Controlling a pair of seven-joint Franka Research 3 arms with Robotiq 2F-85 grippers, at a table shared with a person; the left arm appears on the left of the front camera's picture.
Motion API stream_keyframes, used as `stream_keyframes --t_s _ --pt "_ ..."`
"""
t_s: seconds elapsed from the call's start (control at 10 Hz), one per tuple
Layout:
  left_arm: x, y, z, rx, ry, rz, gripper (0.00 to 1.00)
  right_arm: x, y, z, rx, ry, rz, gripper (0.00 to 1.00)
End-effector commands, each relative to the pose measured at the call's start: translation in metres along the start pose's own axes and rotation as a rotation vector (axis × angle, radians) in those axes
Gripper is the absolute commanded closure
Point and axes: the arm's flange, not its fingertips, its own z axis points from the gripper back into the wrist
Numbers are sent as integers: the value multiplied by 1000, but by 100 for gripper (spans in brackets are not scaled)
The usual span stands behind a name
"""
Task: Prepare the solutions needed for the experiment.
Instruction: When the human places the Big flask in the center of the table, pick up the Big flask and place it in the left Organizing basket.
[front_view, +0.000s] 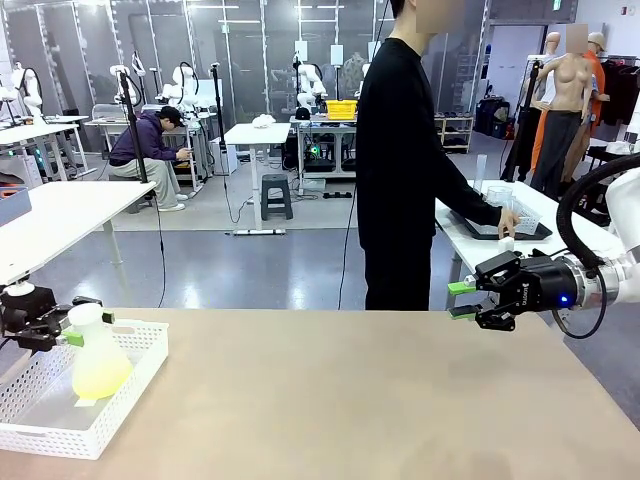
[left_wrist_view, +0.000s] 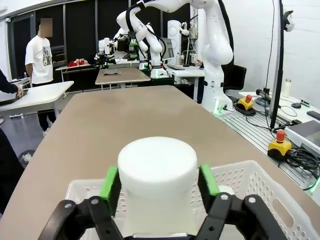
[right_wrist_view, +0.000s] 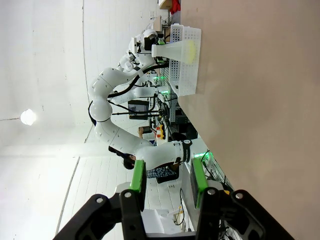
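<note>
Left gripper (front_view: 72, 330): open around the neck of a white flask (front_view: 97, 360), green pads (left_wrist_view: 108, 183) on both sides of its capped top.
Flask: standing upright inside the white perforated basket (front_view: 140, 372) at the table's near left corner.
Solutions (front_view: 100, 380): a pale yellow-green layer is seen in the flask's wide base.
Right gripper (front_view: 461, 300): held open and empty above the table's right side, well apart from the basket.
Person (front_view: 400, 160): stood beyond the far edge, one hand (front_view: 509, 222) on a dark tray (front_view: 480, 230) at another table.

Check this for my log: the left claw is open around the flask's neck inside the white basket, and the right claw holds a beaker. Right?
Partly. The left claw is open around the flask in the white basket, but the right claw is open and empty, as the front view shows.
</note>
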Motion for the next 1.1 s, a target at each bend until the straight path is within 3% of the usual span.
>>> stream_keyframes --t_s 0.0,0.1,0.2,1.0 --pt "-2 6 7 10 -21 23 0 0 1 0 -9 9 -2 53" --pt "-14 11 10 3 -159 38 0 0 1 0 -9 9 -2 53" --pt "-1 0 2 6 -2 4 0 0 1 0 -9 9 -2 53" --pt "-3 1 4 6 -28 9 0 0 1 0 -9 9 -2 53"
